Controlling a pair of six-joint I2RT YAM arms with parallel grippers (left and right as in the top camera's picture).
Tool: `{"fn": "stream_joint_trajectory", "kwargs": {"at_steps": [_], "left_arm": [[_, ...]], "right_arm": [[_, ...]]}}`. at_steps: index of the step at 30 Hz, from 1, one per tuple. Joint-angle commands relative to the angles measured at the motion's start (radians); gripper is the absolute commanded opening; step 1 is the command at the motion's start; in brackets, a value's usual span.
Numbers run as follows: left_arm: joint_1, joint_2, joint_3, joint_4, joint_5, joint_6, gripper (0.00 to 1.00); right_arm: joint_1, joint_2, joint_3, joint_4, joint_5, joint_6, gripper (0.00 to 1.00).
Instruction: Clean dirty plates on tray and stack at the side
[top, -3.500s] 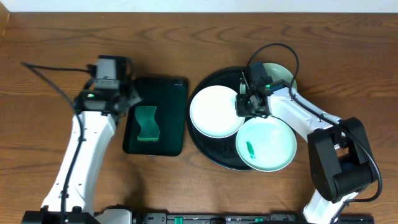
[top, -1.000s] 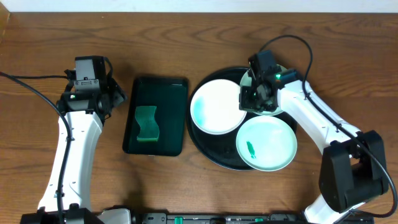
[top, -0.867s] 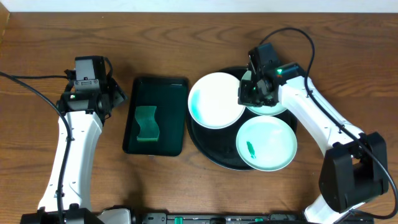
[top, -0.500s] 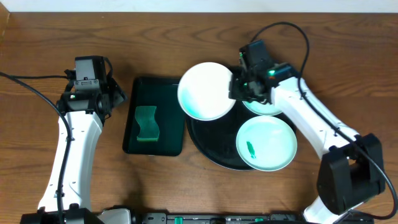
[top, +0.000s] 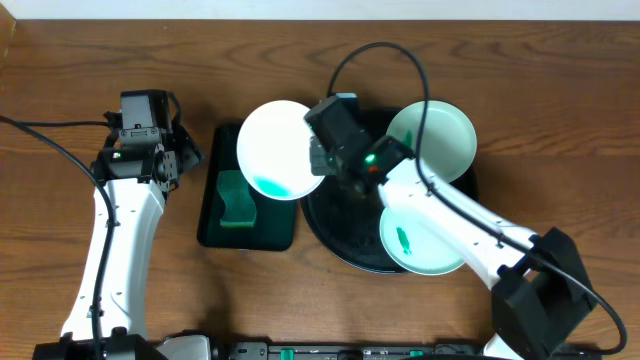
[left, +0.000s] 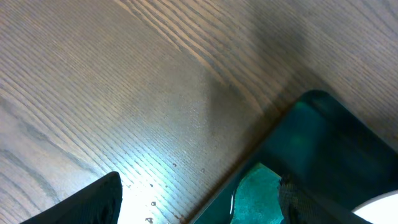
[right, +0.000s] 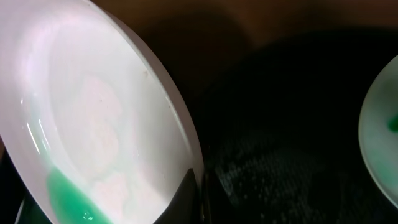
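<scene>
Green liquid (top: 268, 186) pools at the low edge of the tilted plate (top: 275, 145), pinched by its rim in the right pincer (top: 318, 160) above the rectangular tray (top: 250, 228) and its sponge (top: 236, 198). Two other plates (top: 425, 232) lie on the round black tray (top: 330, 225). Such a thin rim hold may slip, or liquid may spill onto the tabletop (top: 80, 60). The left pincer (top: 168, 165) hangs spread nearby.

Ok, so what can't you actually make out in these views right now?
Overhead: how the right jaws grip the lifted plate; the wrist housing covers them.
Overhead: the green tray, its far right corner hidden under that plate.
Left wrist: the sponge, cut off by the bottom edge.
Right wrist: a second plate, cut off by the right edge.
</scene>
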Motion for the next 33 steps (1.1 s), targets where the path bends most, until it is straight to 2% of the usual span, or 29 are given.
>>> {"fn": "stream_joint_trajectory", "kwargs": {"at_steps": [1,10,22,33], "left_arm": [[0.005,0.004,0.013,-0.002,-0.012,0.005,0.8],[0.005,0.004,0.013,-0.002,-0.012,0.005,0.8],[0.005,0.004,0.013,-0.002,-0.012,0.005,0.8],[0.005,0.004,0.013,-0.002,-0.012,0.005,0.8]], "right_arm": [[0.041,-0.021,0.026,0.021,0.173,0.016,0.01],[0.092,-0.021,0.024,0.104,0.275,-0.073,0.01],[0.098,-0.021,0.024,0.22,0.325,-0.329,0.01],[0.098,-0.01,0.024,0.272,0.325,-0.43,0.01]]}}
